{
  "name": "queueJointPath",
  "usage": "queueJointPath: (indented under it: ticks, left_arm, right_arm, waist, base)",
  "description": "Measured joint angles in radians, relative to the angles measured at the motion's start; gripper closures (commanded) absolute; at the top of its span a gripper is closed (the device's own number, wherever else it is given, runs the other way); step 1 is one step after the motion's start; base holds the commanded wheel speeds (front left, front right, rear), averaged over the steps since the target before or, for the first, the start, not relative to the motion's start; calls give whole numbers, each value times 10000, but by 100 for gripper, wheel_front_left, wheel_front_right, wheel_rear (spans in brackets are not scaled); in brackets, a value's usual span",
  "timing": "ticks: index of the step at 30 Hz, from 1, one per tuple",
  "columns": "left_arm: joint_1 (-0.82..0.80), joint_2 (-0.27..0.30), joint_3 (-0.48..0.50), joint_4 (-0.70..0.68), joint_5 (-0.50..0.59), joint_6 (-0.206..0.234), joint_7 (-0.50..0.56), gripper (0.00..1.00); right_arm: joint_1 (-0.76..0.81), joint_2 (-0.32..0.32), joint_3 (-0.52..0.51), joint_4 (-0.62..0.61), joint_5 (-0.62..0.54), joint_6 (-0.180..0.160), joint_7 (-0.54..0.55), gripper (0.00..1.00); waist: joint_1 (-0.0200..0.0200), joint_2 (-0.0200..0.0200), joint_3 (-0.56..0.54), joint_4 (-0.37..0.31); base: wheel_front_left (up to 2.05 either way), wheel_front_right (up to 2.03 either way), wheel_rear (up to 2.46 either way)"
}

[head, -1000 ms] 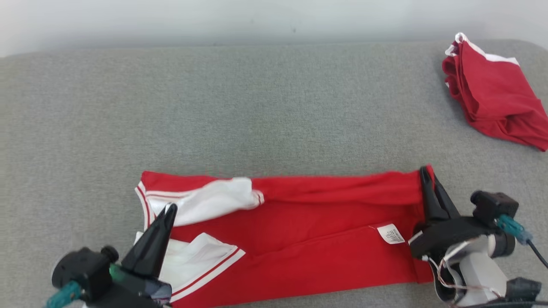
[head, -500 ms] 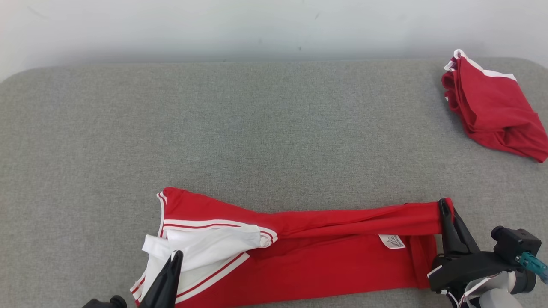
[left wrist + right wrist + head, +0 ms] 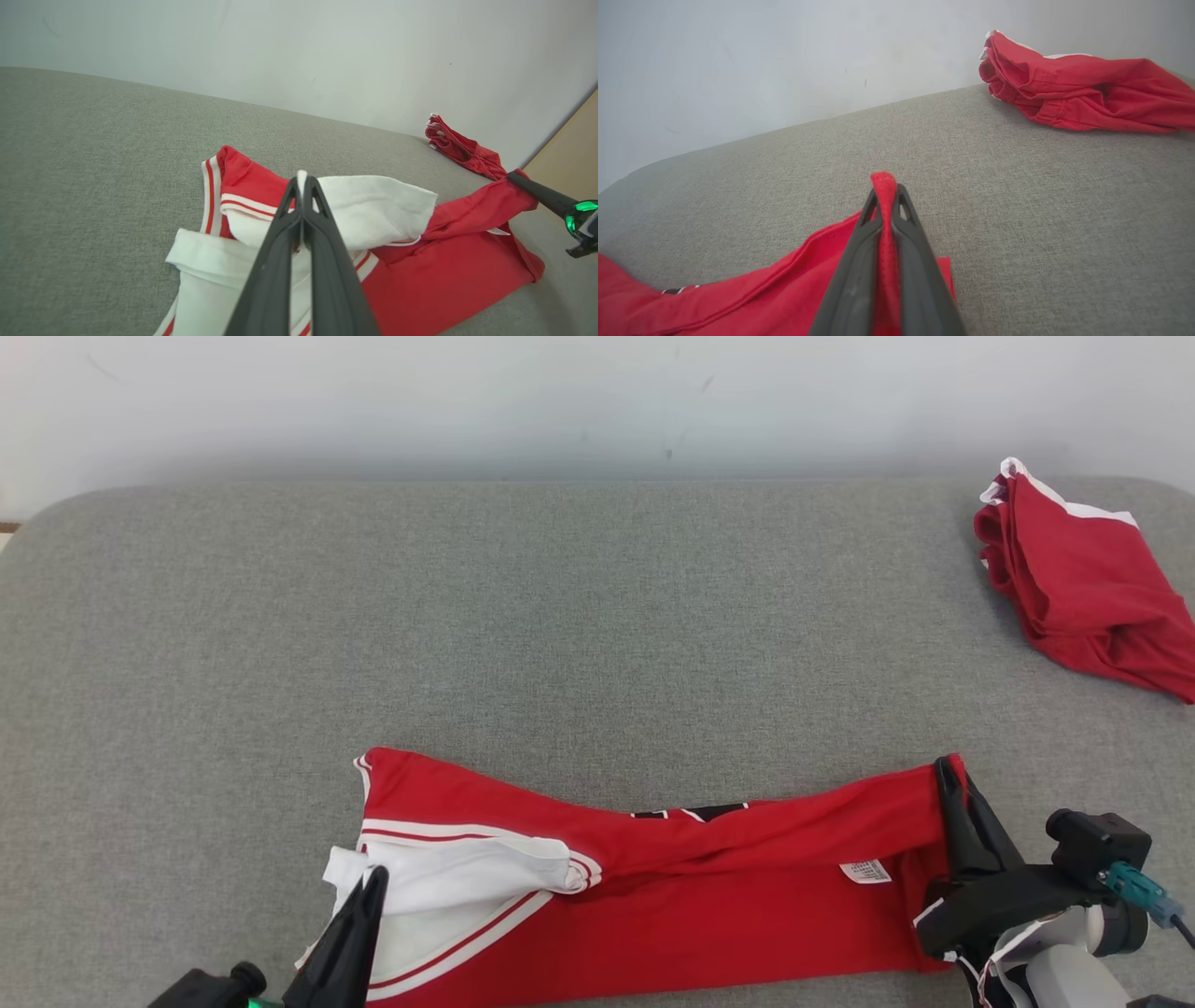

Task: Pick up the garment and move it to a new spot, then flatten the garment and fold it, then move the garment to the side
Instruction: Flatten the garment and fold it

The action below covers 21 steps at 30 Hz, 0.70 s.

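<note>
The garment (image 3: 709,905) is a red jersey with white, red-striped trim, stretched left to right on the near part of the grey padded surface (image 3: 560,616). My left gripper (image 3: 374,875) is shut on its white trimmed end; in the left wrist view a sliver of white cloth sits between the tips of that gripper (image 3: 302,175). My right gripper (image 3: 948,767) is shut on the red end, and red cloth is pinched between its tips (image 3: 885,184). The held edge hangs raised between the two grippers. A black print (image 3: 695,813) peeks out under it.
A second red garment (image 3: 1088,588) lies bunched at the far right of the surface, close to the pale wall (image 3: 560,401); it is also in the right wrist view (image 3: 1083,93). Bare grey surface stretches behind and left of the jersey.
The head camera has tilted, so the whole picture sits lower. The pinched edge of the garment has shifted a little, bunching the white sleeve, and the black print has come into sight.
</note>
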Motion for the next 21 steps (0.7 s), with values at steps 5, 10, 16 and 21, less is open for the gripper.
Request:
queueJointPath:
  ticks: [5,10,16,21]
  left_arm:
    - [-133,-140,146,199,146,-178,0,100]
    - [63,-351,209,476,240,-272,0,100]
    - [253,-541,339,917,418,-353,0,100]
    - [310,-826,765,890,700,-357,0,0]
  right_arm:
    - [-160,0,115,150,-2,0,-4,100]
    - [-91,-12,102,255,90,0,-8,100]
    - [207,-8,48,249,211,0,-38,65]
    - [422,8,-144,10,288,0,-56,0]
  waist:
    - [0,0,50,-32]
    - [0,1,56,-64]
    - [0,1,-25,-51]
    - [0,1,-122,1]
  base:
    - [0,0,0]
    - [0,0,0]
    - [0,0,0]
    - [0,0,0]
